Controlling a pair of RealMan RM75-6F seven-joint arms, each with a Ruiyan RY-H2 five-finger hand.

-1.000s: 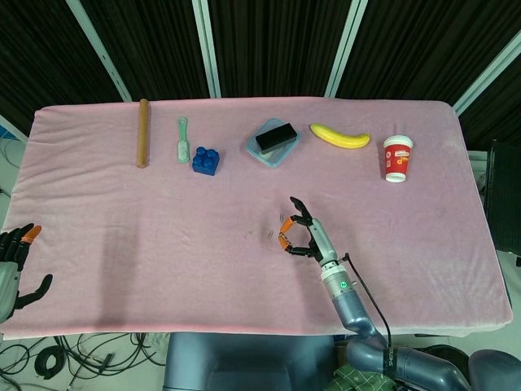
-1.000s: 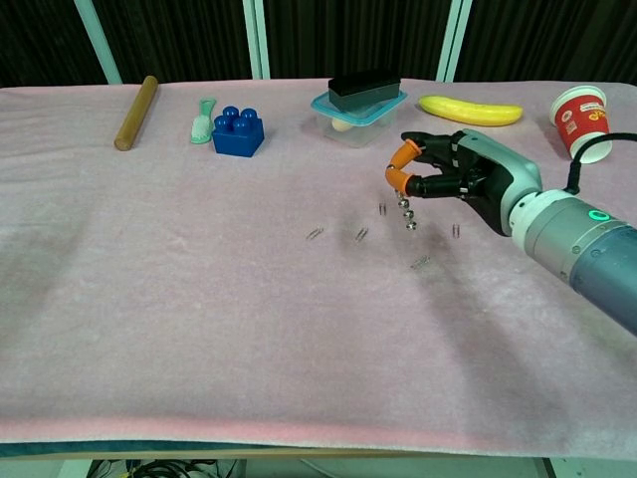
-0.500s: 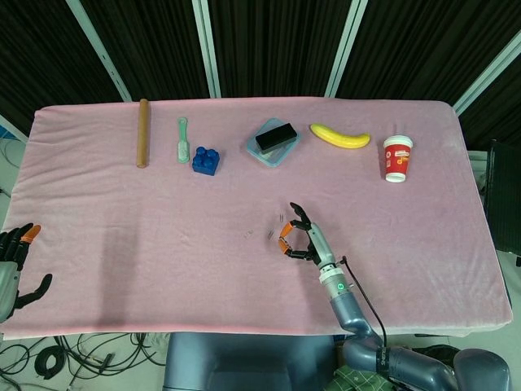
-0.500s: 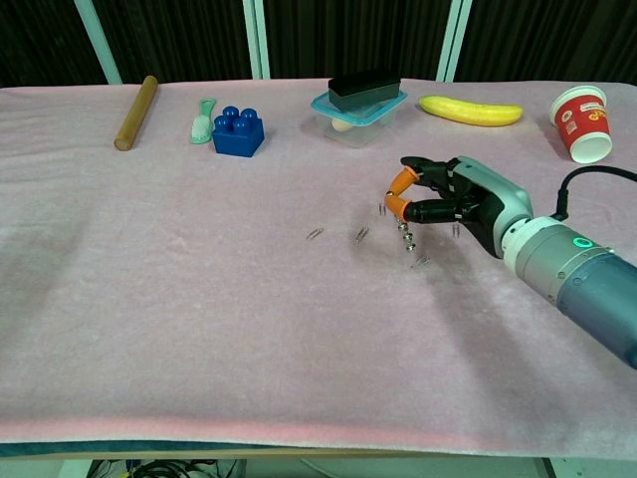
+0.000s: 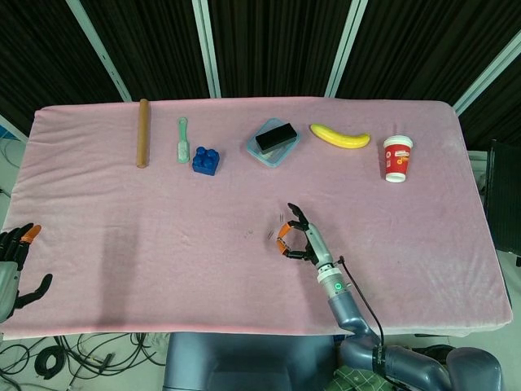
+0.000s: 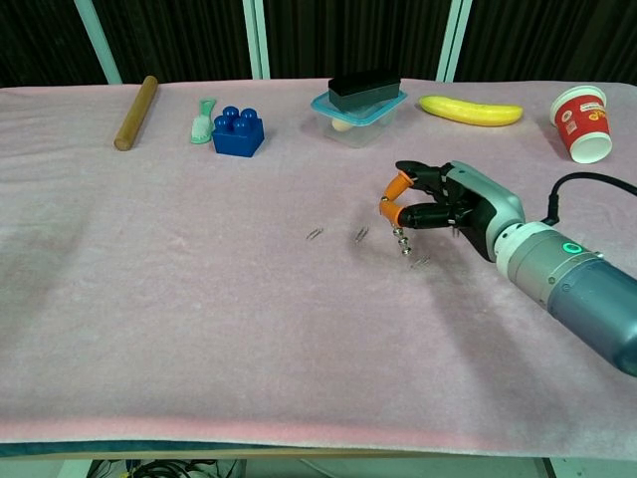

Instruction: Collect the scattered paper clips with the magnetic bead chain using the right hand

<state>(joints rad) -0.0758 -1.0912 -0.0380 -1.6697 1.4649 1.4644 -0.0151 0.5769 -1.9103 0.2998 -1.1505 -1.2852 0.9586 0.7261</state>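
At the bench's near left corner, the left hand (image 5: 16, 259) is resting with its fingers spread, holding nothing and playing no part. Toward the middle, the right hand (image 6: 438, 204) is pinching the magnetic bead chain (image 6: 401, 242) between its orange fingertips (image 6: 392, 209); over the last second it has been sinking, so the dangling beads are now coming down just beside one paper clip (image 6: 420, 262), with two more clips (image 6: 315, 234) (image 6: 361, 235) lying further left. That probably means the first pickup is about to happen, though no clip appears to be hanging from the chain yet. The pink cloth (image 5: 122, 228) is covering the whole bench, and along its far edge a wooden rod (image 5: 143, 132), brush (image 5: 183, 139), blue block (image 5: 206, 160), lidded box (image 5: 273, 141), banana (image 5: 339, 136) and red cup (image 5: 397, 158) are sitting. Dark panels are standing behind.
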